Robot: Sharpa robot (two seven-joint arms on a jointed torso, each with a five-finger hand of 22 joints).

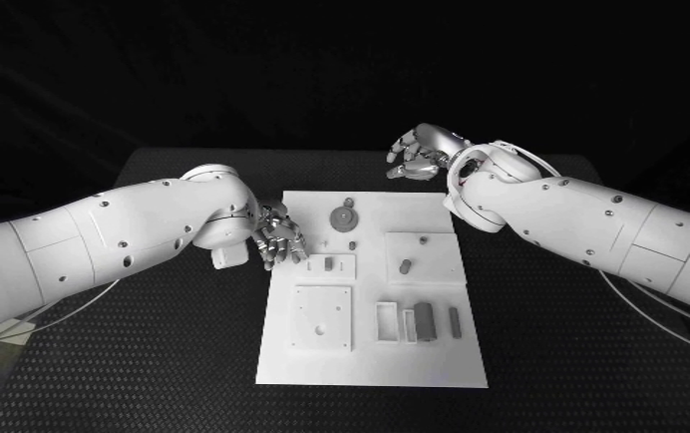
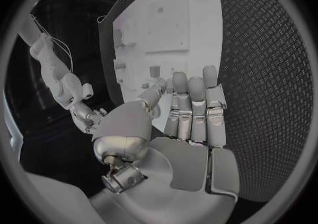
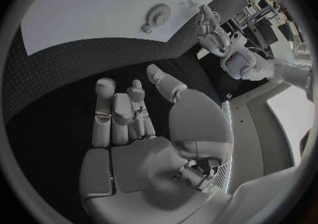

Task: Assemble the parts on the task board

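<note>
Hovering partly closed, the left hand and right hand are flanking the task board; its small parts are probably light, rigid, best pinched at their edges.

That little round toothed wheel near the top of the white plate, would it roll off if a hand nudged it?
Probably not: the gear lies flat on the task board, so a nudge would likely slide it. It looks small, thin and rigid, so probably light, and perhaps awkward to pinch up.
</note>
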